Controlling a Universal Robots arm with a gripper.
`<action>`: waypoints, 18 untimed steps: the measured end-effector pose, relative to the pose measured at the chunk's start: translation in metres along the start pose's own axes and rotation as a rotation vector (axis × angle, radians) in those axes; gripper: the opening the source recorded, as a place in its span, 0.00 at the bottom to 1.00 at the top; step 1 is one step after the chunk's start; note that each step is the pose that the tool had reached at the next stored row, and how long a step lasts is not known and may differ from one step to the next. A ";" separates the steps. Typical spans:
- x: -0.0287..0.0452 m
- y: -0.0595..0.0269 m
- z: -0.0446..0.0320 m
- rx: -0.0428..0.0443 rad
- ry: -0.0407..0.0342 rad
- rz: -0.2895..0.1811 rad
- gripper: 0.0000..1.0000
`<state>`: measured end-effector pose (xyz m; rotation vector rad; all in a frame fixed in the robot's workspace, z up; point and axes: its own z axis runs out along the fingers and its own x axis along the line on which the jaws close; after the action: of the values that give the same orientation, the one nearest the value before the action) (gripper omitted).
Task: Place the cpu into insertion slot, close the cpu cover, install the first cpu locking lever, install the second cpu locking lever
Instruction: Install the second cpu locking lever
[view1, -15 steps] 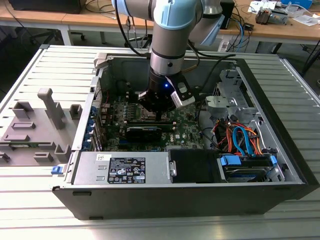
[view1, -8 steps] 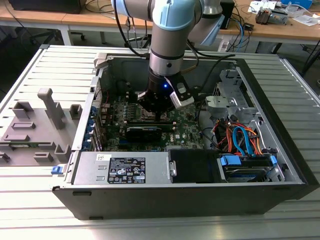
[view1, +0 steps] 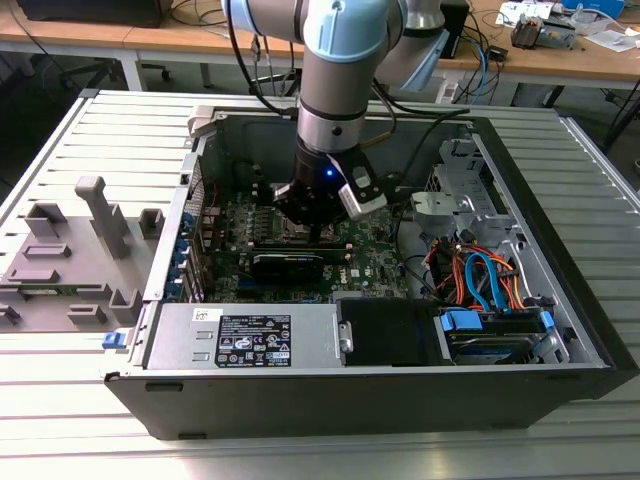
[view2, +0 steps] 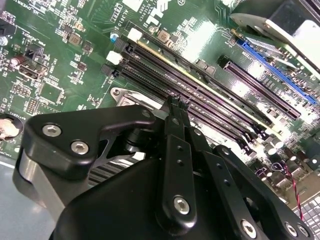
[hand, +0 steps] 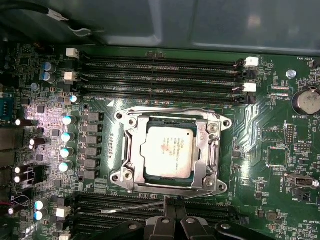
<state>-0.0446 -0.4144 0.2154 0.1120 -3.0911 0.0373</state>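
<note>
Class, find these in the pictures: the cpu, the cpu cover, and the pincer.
cpu (hand: 167, 152), first wrist view, middle of its silvery top.
cpu cover (hand: 131, 141), first wrist view, one side bar of the frame.
pincer (hand: 172, 203), first wrist view, between its fingertips.

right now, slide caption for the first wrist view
The cpu seated in the insertion slot, the cpu cover closed over it, gripper beside the socket.

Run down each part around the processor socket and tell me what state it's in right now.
cpu: seated flat in the insertion slot.
cpu cover: closed down over the chip's edges.
locking lever: thin rod lying loose beside the socket, apparently unlatched.
gripper: shut, tips at the socket's edge.
</note>
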 end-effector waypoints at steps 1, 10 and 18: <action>0.0001 0.0000 0.0001 0.0001 0.0001 0.000 0.11; 0.0030 0.0002 0.0017 0.0000 0.0000 0.000 0.11; 0.0062 0.0005 0.0035 0.0001 0.0001 0.000 0.11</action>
<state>-0.0510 -0.4144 0.2122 0.1119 -3.0910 0.0374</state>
